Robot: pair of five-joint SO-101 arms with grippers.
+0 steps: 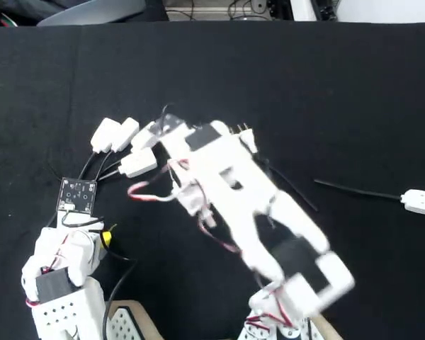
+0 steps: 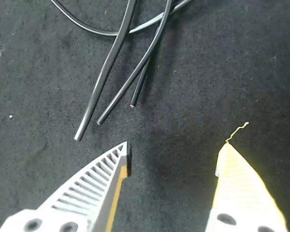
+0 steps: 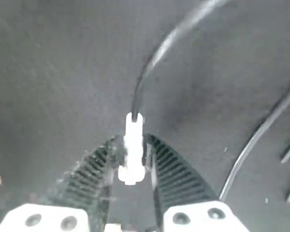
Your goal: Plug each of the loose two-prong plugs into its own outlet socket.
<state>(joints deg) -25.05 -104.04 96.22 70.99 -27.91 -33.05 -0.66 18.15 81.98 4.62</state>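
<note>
Right gripper [image 3: 133, 141] jaws clamped on one white two-prong plug [image 3: 133, 162] beside a cluster of white connectors [image 1: 120, 142], left gripper [image 2: 176, 145] jaws apart over the black desk [image 2: 34, 72], three black cable ends [image 2: 99, 123] just ahead, one outlet socket [image 1: 421, 202] lying well apart.

Text: none could be read.
Numbers, labels, signs: none could be read.
</note>
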